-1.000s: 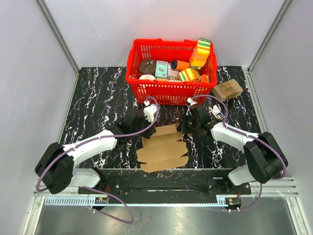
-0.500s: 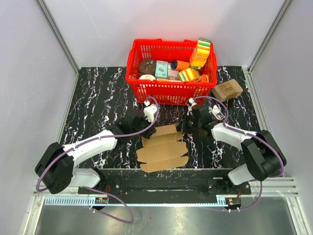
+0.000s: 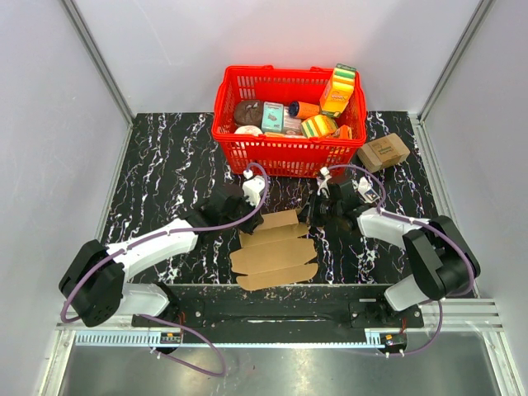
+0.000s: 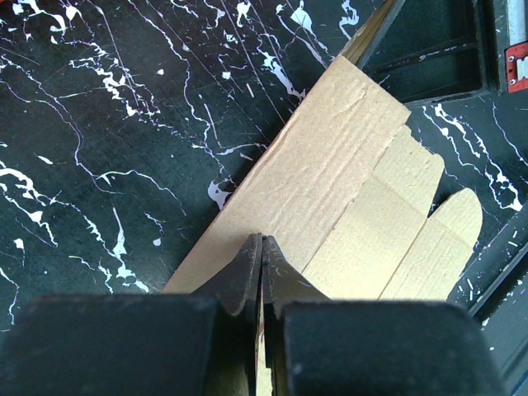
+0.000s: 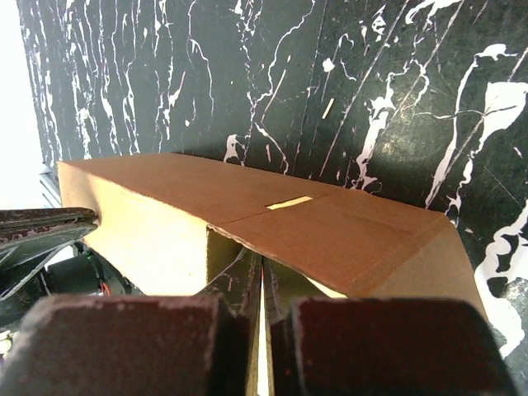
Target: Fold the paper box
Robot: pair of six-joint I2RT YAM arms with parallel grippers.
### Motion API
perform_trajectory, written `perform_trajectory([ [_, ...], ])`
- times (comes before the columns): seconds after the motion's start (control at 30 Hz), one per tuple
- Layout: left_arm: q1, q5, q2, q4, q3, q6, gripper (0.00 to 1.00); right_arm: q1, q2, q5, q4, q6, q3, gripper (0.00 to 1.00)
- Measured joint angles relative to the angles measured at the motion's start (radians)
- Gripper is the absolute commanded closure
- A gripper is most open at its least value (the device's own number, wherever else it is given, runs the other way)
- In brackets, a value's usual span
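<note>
The paper box (image 3: 273, 252) is a brown die-cut sheet lying mostly flat at the table's middle front, with its far flap raised between the two grippers. My left gripper (image 3: 250, 216) is at the far left corner. In the left wrist view the left gripper (image 4: 262, 246) is shut, with a thin edge of the box (image 4: 330, 177) between the jaws. My right gripper (image 3: 313, 213) is at the far right corner. In the right wrist view the right gripper (image 5: 262, 266) is shut on a thin flap under the raised panel of the box (image 5: 330, 231).
A red basket (image 3: 247, 136) full of groceries stands just behind the grippers. A small brown carton (image 3: 384, 152) with dark print lies at the back right. The black mounting rail (image 3: 272, 309) runs along the near edge.
My right arm has shifted slightly left toward the box, still holding its corner. The left arm and the box have barely moved.
</note>
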Motion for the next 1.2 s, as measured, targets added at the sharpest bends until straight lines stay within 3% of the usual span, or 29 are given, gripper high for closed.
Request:
perform_trajectory([
  [0.63,-0.003,-0.008,0.0,0.0,0.0,0.0,1.0,-0.037,0.018,-0.105,0.1,0.061,-0.035,0.95],
  [1.2,-0.003,-0.009,0.0,0.0,0.0,0.0,1.0,-0.039,-0.028,0.167,-0.18,-0.101,0.008,0.95],
])
